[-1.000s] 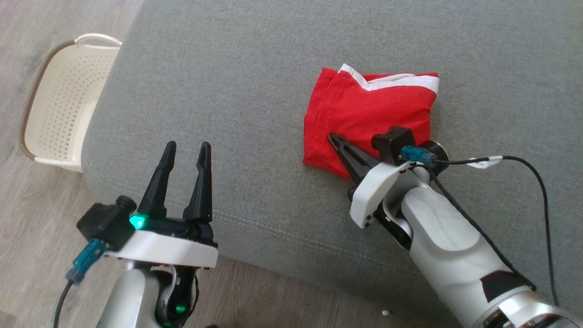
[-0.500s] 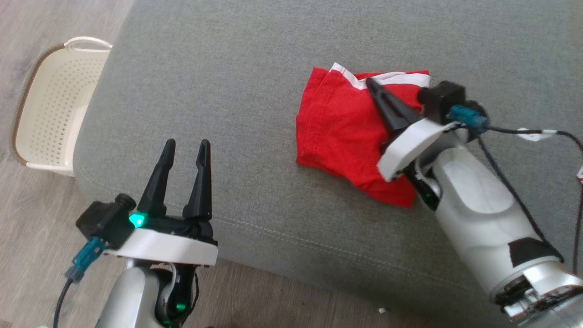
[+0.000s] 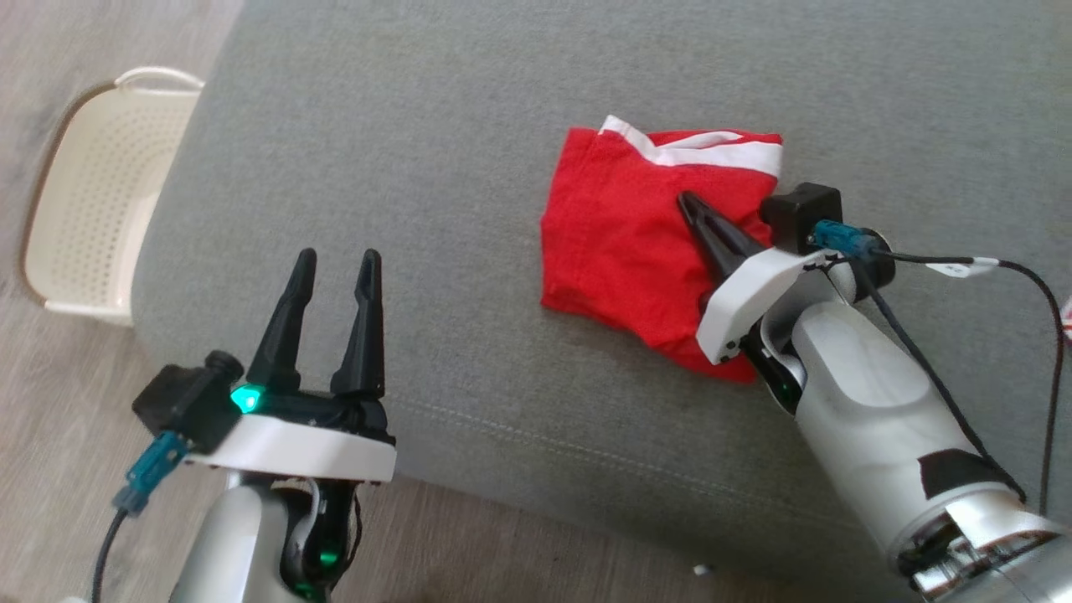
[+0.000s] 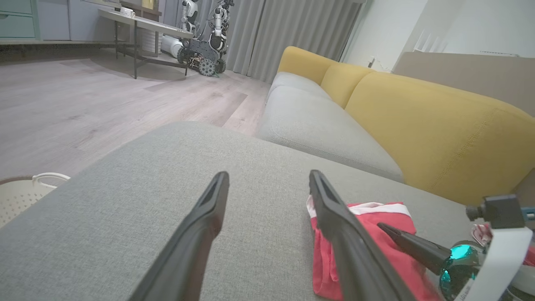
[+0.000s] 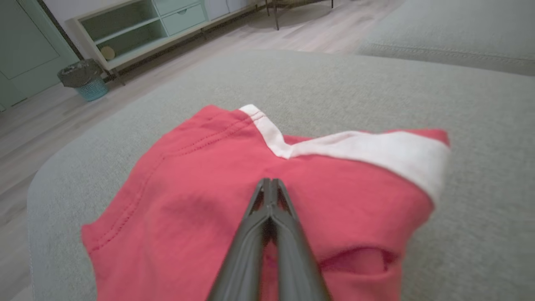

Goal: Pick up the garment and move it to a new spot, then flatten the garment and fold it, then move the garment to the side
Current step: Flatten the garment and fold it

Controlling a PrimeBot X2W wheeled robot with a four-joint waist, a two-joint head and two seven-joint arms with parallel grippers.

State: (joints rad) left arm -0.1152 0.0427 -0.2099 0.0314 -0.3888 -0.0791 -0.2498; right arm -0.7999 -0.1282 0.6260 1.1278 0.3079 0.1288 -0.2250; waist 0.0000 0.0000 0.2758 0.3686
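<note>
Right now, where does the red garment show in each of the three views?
Head view: the garment lies right of centre on the grey seat.
Left wrist view: the garment is at the lower right.
Right wrist view: the garment spreads across the middle and bottom.
Shared landmark: its white band, along the garment's top edge in all three.
</note>
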